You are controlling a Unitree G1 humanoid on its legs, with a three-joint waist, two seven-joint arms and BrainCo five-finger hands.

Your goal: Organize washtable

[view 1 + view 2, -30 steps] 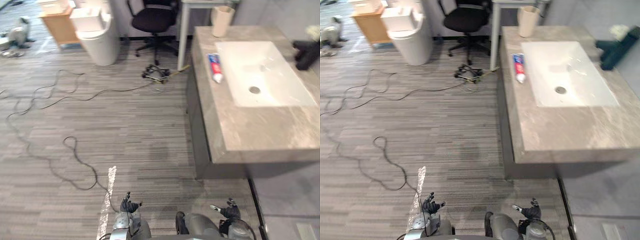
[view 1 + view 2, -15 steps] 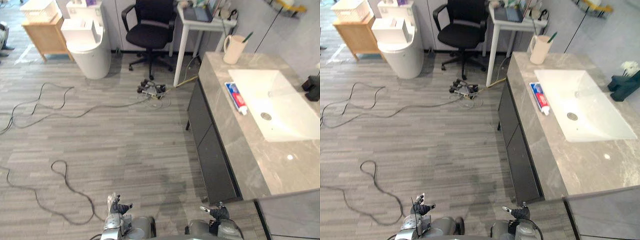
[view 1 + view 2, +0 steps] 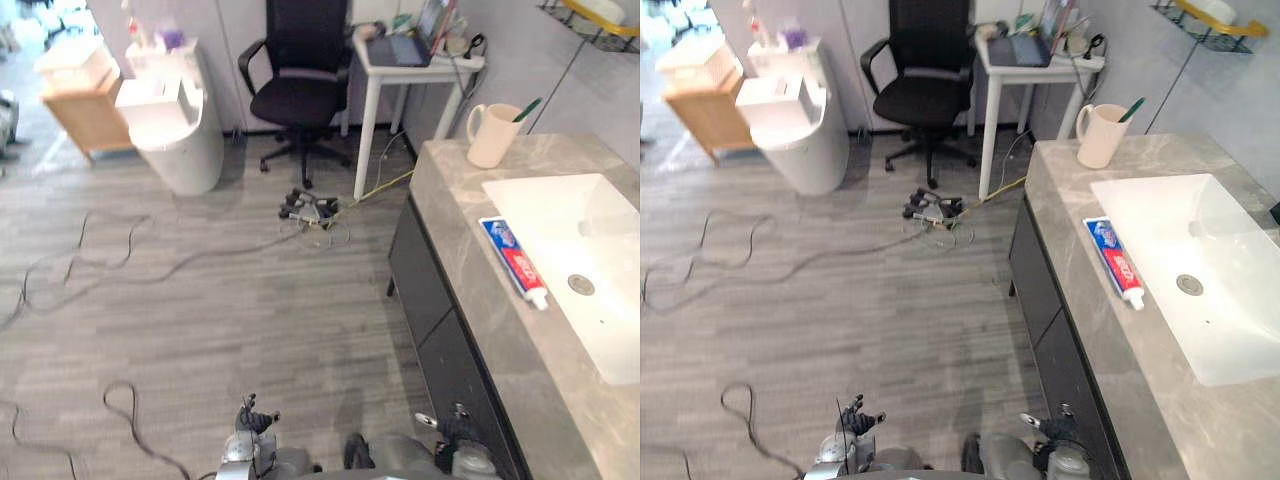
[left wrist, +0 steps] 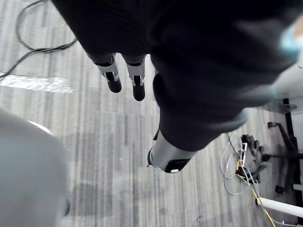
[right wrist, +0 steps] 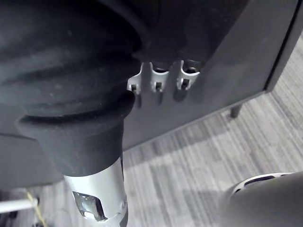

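Far ahead of the left hand and off to its left stand a wooden cabinet and a white toilet. That hand hangs low over the grey floor, fingers straight and relaxed, holding nothing. Ahead, between the two hands, a black office chair stands by a small white table, with a tangle of plugs on the floor nearer in. The right hand hangs just beside the dark cabinet front; its fingers are loose and empty too. Ahead of it and to its right runs the grey counter. There the toothpaste tube lies flat along the near edge of the white sink, and farther off a cream mug holds a toothbrush.
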